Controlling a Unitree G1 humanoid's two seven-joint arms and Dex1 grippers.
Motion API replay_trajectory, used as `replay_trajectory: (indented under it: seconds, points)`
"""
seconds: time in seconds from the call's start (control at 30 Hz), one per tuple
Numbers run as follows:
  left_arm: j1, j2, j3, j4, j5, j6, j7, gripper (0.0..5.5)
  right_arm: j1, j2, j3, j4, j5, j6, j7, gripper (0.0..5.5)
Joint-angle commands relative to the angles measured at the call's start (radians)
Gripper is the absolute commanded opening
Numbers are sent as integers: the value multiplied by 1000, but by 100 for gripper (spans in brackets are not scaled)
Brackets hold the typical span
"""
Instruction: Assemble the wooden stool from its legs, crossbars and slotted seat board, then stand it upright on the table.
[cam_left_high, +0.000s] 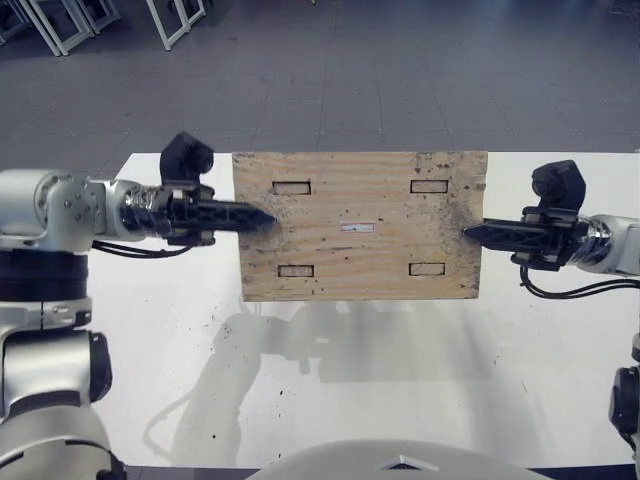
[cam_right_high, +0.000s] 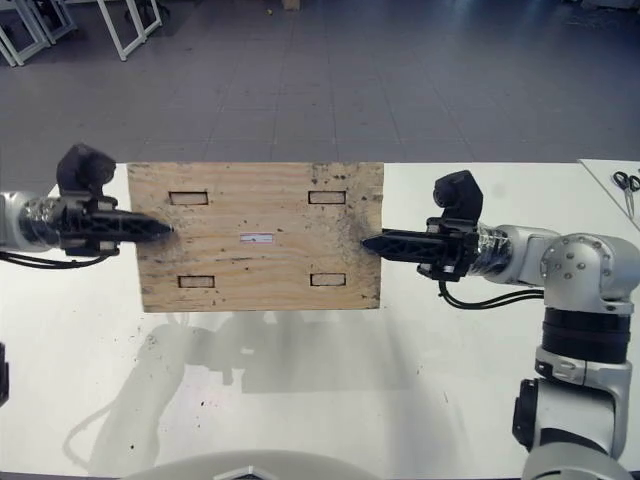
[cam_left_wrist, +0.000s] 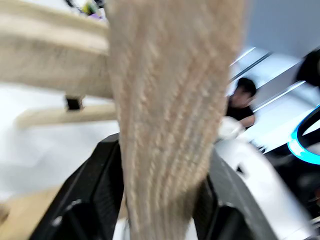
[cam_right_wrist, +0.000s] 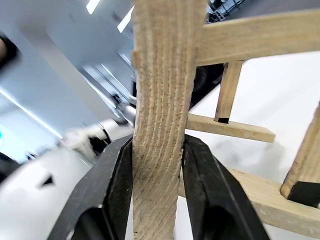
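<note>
Over the white table (cam_left_high: 400, 400), the left gripper (cam_left_high: 262, 218) pinches the left edge of the pale plywood seat board (cam_left_high: 360, 225), which is held, top face toward the head, between both arms. From the head views, the board shows four rectangular slots (cam_left_high: 292, 187), one near each corner, a small white label (cam_left_high: 357, 228) at its centre and dark smudges along its right side. Its shadow falls on the tabletop just in front. At the board's right edge, the right gripper (cam_left_high: 475, 232) clamps on in the same way. The wrist views add what the head views hide: black fingers (cam_left_wrist: 95, 185) pressed against both faces of the layered board edge on the left, the right arm's fingers (cam_right_wrist: 112, 185) doing likewise, and beneath the board the stool's legs (cam_right_wrist: 227, 92) and crossbars (cam_right_wrist: 230, 127) already joined to it. Whether the legs touch the table cannot be told. Scissors (cam_right_high: 628, 182) lie at the table's far right edge
</note>
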Motion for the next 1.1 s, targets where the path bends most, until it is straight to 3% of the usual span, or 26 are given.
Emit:
replay_trajectory:
  seconds: [0.03,0.2,0.33,0.47,0.7,0.8,0.87,0.9,0.97,1.03,1.1]
  points:
    - [-275,-141,-37,472,-32,62,228,248,-226,200,-147,310,67,89,-415,129]
    - [-316,-226,51,939,100,62,505,343,-454,280,-375,778,-55,28,-904,248]
    - [-276,-212,161,1021,143,30,649,429,-539,241,-483,972,-61,11,-1102,348]
    - [-310,-183,300,1018,103,55,650,473,-522,219,-518,957,-54,32,-1113,439]
    - [-292,-122,496,985,57,59,669,473,-424,200,-553,720,10,50,-943,439]
    - [-139,-104,523,723,69,-15,711,473,-316,218,-558,516,-36,-82,-991,439]
    - [-13,-145,633,471,6,-38,759,473,-221,264,-519,326,-60,-150,-1017,439]
    - [40,-185,689,350,-22,-42,797,473,-170,287,-482,229,-77,-181,-1021,439]
    - [165,-318,777,47,-39,-155,924,473,-19,328,-303,-30,-193,-338,-999,439]
    - [331,-452,716,-301,58,-395,1010,473,130,352,-116,-242,-339,-522,-976,439]
    - [496,-529,563,-551,193,-604,1040,473,226,376,-18,-338,-455,-685,-967,439]
